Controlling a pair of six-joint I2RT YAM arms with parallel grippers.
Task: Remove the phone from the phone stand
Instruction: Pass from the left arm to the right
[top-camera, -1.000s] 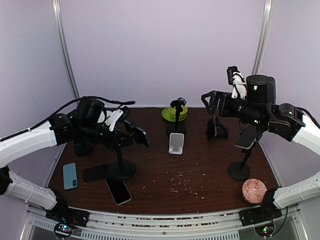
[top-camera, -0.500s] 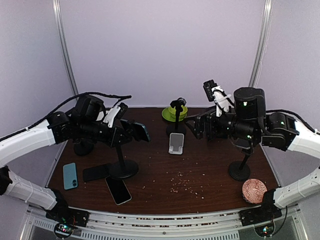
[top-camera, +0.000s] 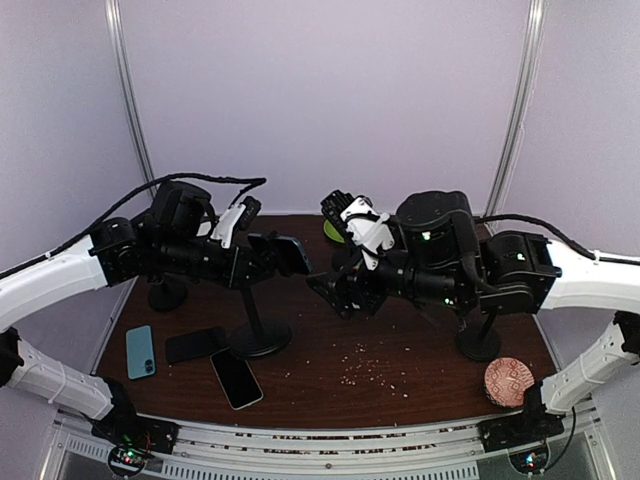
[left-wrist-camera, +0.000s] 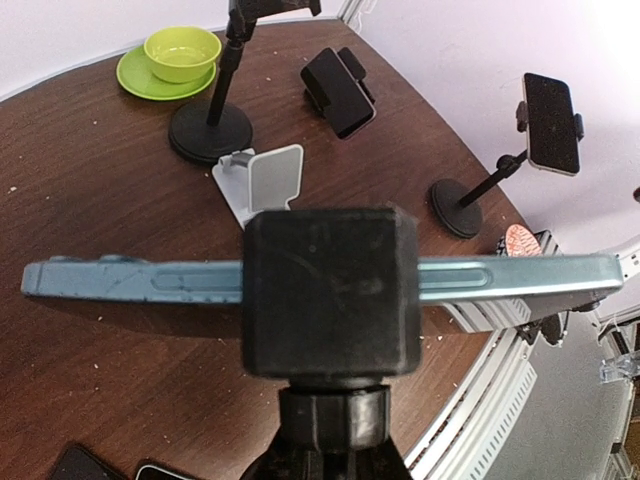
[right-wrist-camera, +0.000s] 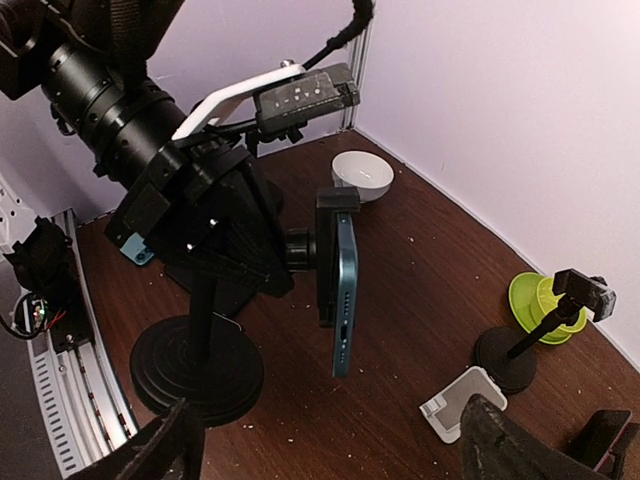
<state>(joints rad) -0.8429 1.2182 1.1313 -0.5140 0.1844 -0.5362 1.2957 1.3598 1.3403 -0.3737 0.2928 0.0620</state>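
From above, my left end effector (top-camera: 250, 265) is closed narrow on the neck of the phone stand (top-camera: 258, 340), whose round base is lifted off the worktop (top-camera: 400, 350). The phone (top-camera: 290, 255), blue-edged, is clamped in the head of that stand, just beyond my left fingertips. My right end effector (top-camera: 335, 292) hangs just beside the phone on its far side, apart from it, jaws spread wide. Three loose handsets (top-camera: 190, 355) lie flat near the stand's base.

My left wrist camera looks at the back of the stand's black clamp block (left-wrist-camera: 330, 290). The phone runs across the view edge-on, sticking out of the block on both sides. My own left fingers show at the bottom centre. Behind lie a small white holder (left-wrist-camera: 265, 180), a green bowl (left-wrist-camera: 183, 50) on a green plate, and a second stand carrying a dark handset (left-wrist-camera: 551, 122).

My right wrist camera shows my two fingers (right-wrist-camera: 165, 450) far apart at the bottom corners, with nothing between them. The phone stands upright on its edge ahead, gripped by the clamp.
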